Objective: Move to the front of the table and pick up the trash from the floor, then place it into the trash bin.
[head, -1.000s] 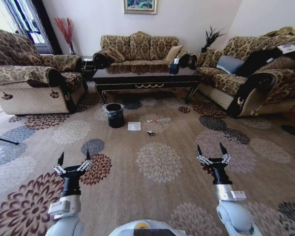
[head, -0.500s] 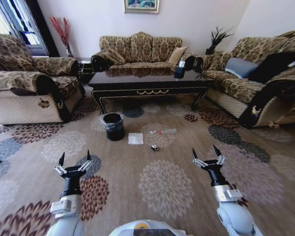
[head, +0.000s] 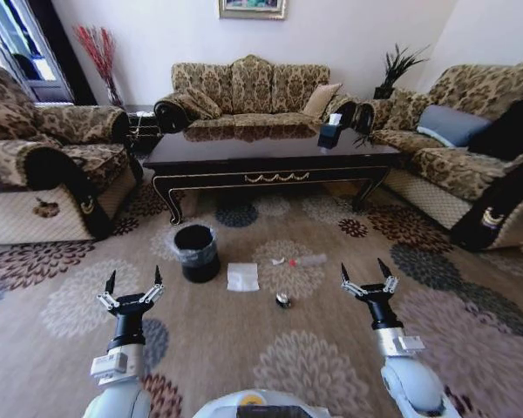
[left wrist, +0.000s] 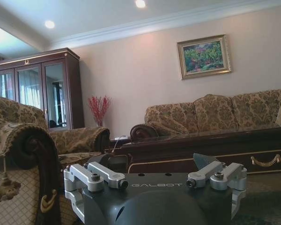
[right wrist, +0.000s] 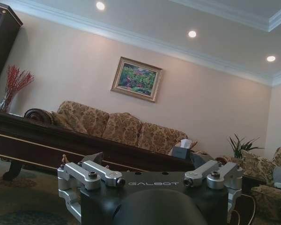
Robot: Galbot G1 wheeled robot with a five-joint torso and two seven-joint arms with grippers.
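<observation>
The dark brown table [head: 270, 150] stands ahead on the patterned floor [head: 244, 340]; it also shows as the table [left wrist: 201, 147] and the table [right wrist: 61, 140] in the wrist views. In front of it sits the black trash bin [head: 196, 252] with a clear liner. Trash lies to its right: a white napkin [head: 242, 276], a clear wrapper with a red spot [head: 305, 259], a white scrap [head: 278, 260] and a small dark lump [head: 282, 300]. My left gripper [head: 133, 280] and right gripper [head: 364, 272] are held up low in the head view, both open and empty, well short of the trash.
Patterned sofas ring the table: an armchair [head: 35, 165] at left, a long sofa [head: 253, 91] behind, another sofa [head: 471, 157] at right. A tissue box [head: 330, 132] stands on the table. Open carpet lies between me and the trash.
The whole head view has shifted: table, bin and trash appear nearer and larger, so the camera has come closer. Both grippers keep the same open pose.
</observation>
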